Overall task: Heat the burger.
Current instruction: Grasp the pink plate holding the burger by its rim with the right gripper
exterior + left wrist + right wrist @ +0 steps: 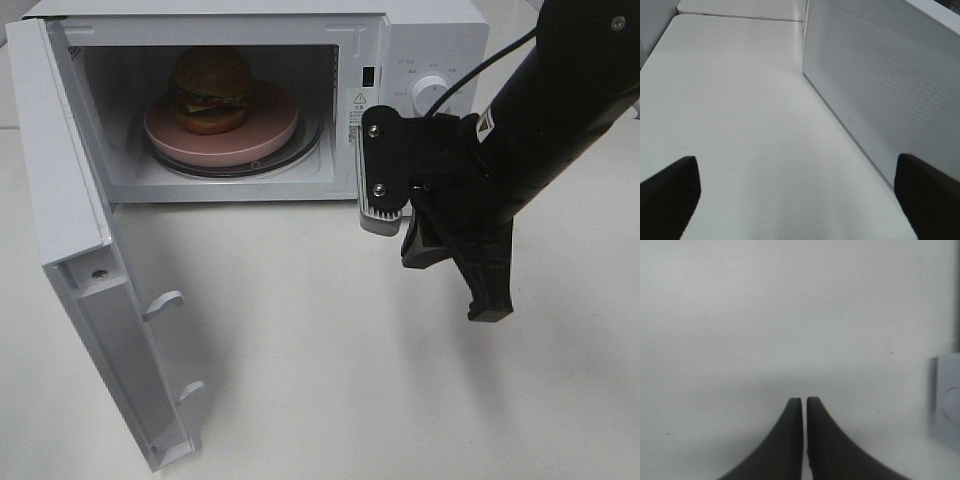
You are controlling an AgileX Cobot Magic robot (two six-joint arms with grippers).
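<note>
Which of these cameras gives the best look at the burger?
The high camera: the burger sits in plain sight on a pink plate inside the open microwave. Neither wrist camera shows it, only white table and panel.

Ahead of me the tall, glossy brown-bunned burger stands upright on a round pink plate inside the open white microwave.

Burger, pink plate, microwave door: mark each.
burger (210, 72), exterior high view, top bun.
pink plate (272, 132), exterior high view, bare right rim.
microwave door (62, 160), exterior high view, inner frame.
</note>
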